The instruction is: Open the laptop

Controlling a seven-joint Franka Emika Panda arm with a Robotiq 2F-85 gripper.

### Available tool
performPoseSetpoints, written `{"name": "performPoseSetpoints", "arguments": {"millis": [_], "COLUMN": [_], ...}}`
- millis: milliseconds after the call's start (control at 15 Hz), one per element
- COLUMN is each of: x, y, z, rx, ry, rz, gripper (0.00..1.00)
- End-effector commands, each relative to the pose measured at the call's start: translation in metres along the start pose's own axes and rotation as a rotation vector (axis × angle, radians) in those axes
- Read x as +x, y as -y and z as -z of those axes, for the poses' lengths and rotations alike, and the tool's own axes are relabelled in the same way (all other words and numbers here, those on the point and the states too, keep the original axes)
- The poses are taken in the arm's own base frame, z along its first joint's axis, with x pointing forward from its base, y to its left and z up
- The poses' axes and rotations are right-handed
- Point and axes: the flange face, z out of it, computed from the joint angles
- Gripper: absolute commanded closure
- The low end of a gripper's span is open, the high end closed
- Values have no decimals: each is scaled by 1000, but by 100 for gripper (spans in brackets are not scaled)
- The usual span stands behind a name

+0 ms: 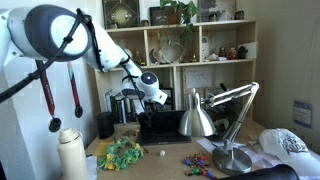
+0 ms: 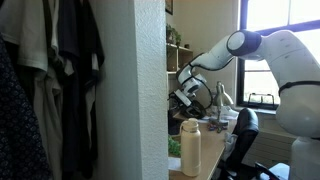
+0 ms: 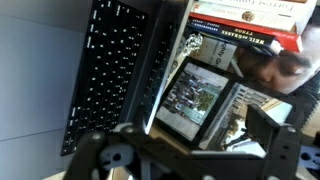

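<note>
Lid up on the laptop (image 3: 110,70) in the wrist view, keyboard plain, screen hard to make out. On the desk (image 1: 165,150) just beside the silver lamp (image 1: 197,118), largely hidden behind a white wall (image 2: 135,90) in an exterior view. Of the gripper (image 3: 178,132), only blurred dark links — jaws apart, clamped on nothing.

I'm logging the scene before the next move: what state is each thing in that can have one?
laptop: open, keyboard showing.
gripper: open, nothing between its fingers.
silver lamp: standing, shade angled down; cannot tell whether it is lit.
white bottle: upright, cap on.
</note>
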Motion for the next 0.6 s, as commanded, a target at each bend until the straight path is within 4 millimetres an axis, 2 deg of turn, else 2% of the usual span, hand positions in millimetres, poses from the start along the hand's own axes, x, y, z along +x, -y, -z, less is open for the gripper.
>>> {"name": "performPoseSetpoints", "arguments": {"millis": [0,267,533], "x": [-5,-5,-5], "y": [39,63,96], "z": [2,1,3], "rx": [74,116,168], "ry": [-16,-15,-29], "rz": [45,86,111], "gripper": [0,0,0]}}
